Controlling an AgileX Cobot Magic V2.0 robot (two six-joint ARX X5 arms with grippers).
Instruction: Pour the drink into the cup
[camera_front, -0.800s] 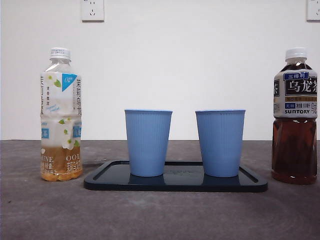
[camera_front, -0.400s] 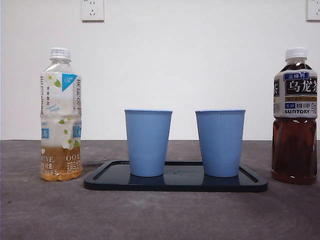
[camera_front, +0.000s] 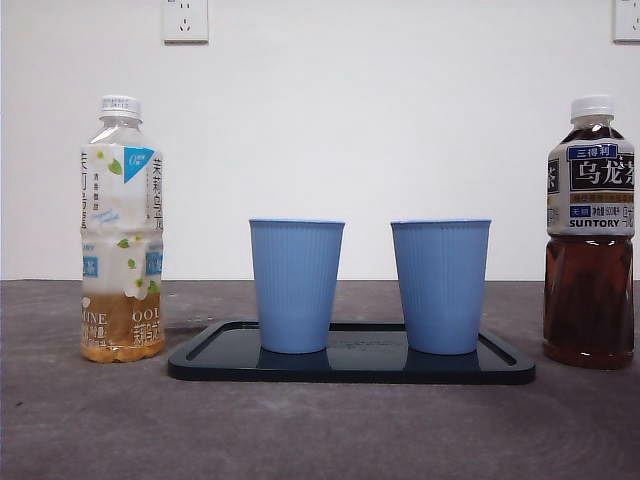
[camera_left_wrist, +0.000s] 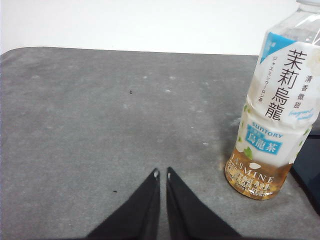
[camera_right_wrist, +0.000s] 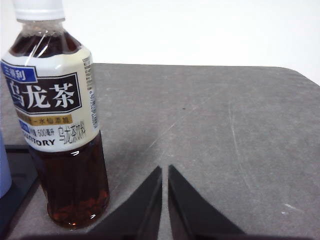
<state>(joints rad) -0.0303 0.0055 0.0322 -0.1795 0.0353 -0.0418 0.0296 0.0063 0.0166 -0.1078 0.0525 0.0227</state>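
Note:
Two blue ribbed cups, one on the left (camera_front: 295, 285) and one on the right (camera_front: 441, 286), stand upright on a black tray (camera_front: 350, 368). A jasmine tea bottle (camera_front: 121, 230) with a little amber drink stands capped at the far left; the left wrist view shows the same bottle (camera_left_wrist: 277, 110). A dark oolong tea bottle (camera_front: 590, 235) stands capped at the far right, and this bottle (camera_right_wrist: 57, 120) fills one side of the right wrist view. My left gripper (camera_left_wrist: 162, 173) is shut on nothing, beside the jasmine bottle. My right gripper (camera_right_wrist: 165, 169) is shut, empty, beside the oolong bottle. Neither arm shows in the front view.
The grey tabletop (camera_front: 320, 430) runs back to a white wall with two sockets (camera_front: 185, 20). A corner of the black tray (camera_right_wrist: 15, 175) shows by the oolong bottle in the right wrist view.

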